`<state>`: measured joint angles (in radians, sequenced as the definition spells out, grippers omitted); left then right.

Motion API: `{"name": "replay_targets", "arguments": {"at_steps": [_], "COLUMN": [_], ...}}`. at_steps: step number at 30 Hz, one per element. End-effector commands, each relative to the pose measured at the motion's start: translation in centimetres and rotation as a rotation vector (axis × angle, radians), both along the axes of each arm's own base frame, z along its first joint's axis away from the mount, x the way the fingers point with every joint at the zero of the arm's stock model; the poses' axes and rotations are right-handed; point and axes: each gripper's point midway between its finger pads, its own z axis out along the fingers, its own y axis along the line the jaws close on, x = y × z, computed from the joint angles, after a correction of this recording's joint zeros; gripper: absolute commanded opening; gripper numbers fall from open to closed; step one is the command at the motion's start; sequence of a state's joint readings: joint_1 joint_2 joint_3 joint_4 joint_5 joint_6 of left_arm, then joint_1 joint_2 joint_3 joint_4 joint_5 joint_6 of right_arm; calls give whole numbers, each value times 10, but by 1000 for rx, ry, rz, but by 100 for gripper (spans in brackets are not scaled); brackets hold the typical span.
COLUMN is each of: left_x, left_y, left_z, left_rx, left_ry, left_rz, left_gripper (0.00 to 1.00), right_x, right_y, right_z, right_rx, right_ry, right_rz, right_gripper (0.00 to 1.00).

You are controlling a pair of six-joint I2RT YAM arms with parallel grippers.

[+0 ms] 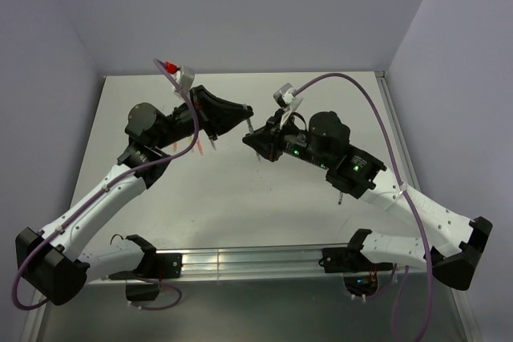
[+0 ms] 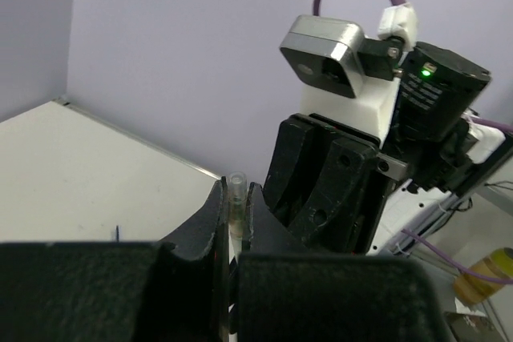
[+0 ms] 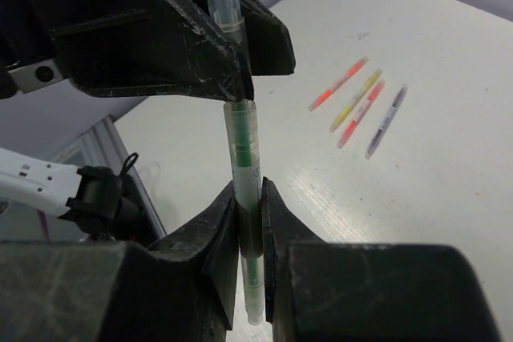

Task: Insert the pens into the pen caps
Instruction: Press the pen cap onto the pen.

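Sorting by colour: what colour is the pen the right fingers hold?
The pen is clear with green inside; right wrist view shows it best.

cap (image 3: 223,2): directly above pen (image 3: 244,174), in line | four other pens (image 3: 358,106): side by side on table (image 3: 449,190)

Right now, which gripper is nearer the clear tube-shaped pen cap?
Left. The left gripper is shut on the clear tube-shaped pen cap; the right gripper clamps the green-clear stick pen, its end at the cap.

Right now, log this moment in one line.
left fingers: gripping cap | right fingers: gripping green pen | stage: pen end at cap | table: five pens
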<state>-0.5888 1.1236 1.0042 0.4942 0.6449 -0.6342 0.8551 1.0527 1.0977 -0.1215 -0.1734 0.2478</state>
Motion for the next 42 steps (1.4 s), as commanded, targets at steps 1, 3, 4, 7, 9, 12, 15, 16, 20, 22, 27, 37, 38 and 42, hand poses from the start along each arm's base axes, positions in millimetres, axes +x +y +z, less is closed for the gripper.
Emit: {"name": "replay_targets", "arguments": {"at_steps": [1,3,4,7,9,12,15,16,20,22,27,37,38,42], "left_x": [0,11,14,28,33,39,40,40,36,36,26,19,20,16], "left_y": [0,2,2,1,1,4,4,4,2,3,6,24,23,22], "left_z": [-16,-18,-19,-23,-26,-25,-20,-20,-18,-14,-3,35,34,37], "left_rx": [76,79,80,85,80,68,76,78,77,86,81,-38,-39,-60], "left_ry": [60,100,111,162,187,208,200,204,203,189,98,-12,-12,-23], "left_rz": [25,97,115,203,255,297,308,305,286,288,241,171,164,126], "left_gripper": [0,0,0,0,0,0,0,0,0,0,0,0,0,0], "right_x": [36,42,44,51,52,55,55,55,54,53,38,13,12,7], "right_y": [-27,-29,-28,-28,-28,-26,-25,-25,-25,-23,-15,-1,0,1], "right_z": [75,73,71,68,68,60,56,55,53,49,46,52,52,53], "right_rx": [146,137,129,116,113,89,80,82,65,59,67,109,109,117], "right_ry": [-123,-110,-102,-85,-79,-62,-58,-61,-68,-67,-74,-94,-94,-100], "right_rz": [-234,-266,-276,-306,-313,-318,-315,-314,-308,-292,-199,-41,-28,-2], "right_gripper": [0,0,0,0,0,0,0,0,0,0,0,0,0,0]}}
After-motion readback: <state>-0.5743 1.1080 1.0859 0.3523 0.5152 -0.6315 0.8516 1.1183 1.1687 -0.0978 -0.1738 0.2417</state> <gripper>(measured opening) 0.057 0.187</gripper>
